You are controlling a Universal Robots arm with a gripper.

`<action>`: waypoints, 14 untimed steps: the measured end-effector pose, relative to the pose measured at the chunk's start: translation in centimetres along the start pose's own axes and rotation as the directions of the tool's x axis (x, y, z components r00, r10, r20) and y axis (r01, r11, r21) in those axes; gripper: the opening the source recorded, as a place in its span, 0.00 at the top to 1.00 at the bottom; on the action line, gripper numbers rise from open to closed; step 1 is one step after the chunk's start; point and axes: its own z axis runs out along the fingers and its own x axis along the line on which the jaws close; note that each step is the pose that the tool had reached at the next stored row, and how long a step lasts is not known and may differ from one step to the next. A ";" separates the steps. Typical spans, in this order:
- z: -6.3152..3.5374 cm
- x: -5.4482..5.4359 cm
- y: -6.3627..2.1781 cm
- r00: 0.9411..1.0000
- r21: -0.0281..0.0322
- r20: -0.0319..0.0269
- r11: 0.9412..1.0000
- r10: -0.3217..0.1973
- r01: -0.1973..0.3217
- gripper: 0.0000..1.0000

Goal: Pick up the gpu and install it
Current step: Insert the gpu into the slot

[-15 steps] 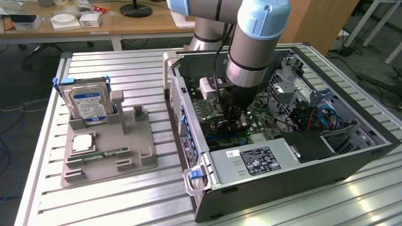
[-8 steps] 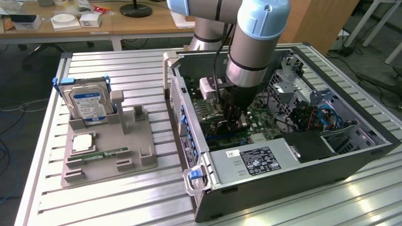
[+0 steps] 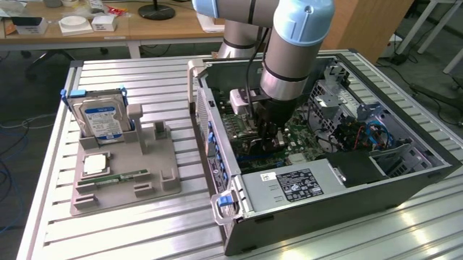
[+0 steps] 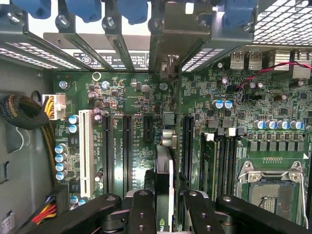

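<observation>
Gpu [image 4: 165, 187] is being held edge-on by the narrowed gripper [image 4: 168, 214] inside the computer case [image 3: 347, 200], over the motherboard [image 4: 146, 97] beside its long black slots [image 4: 127, 151], where upright, slot-parallel alignment is likely being demanded.

Gripper [image 3: 274, 141] low inside open computer case [image 3: 405, 187], hard drive [image 3: 101, 120] upright in grey holder [image 3: 155, 162] on the exterior view's left.
</observation>
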 end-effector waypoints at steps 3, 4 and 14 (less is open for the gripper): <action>0.22 0.0 0.01 1.000 0.000 -0.001 1.000 0.000 0.000 0.73; 0.22 0.0 0.01 1.000 0.000 -0.001 1.000 0.000 0.000 0.73; 0.24 0.0 0.01 1.000 0.000 0.000 1.000 0.000 0.000 0.73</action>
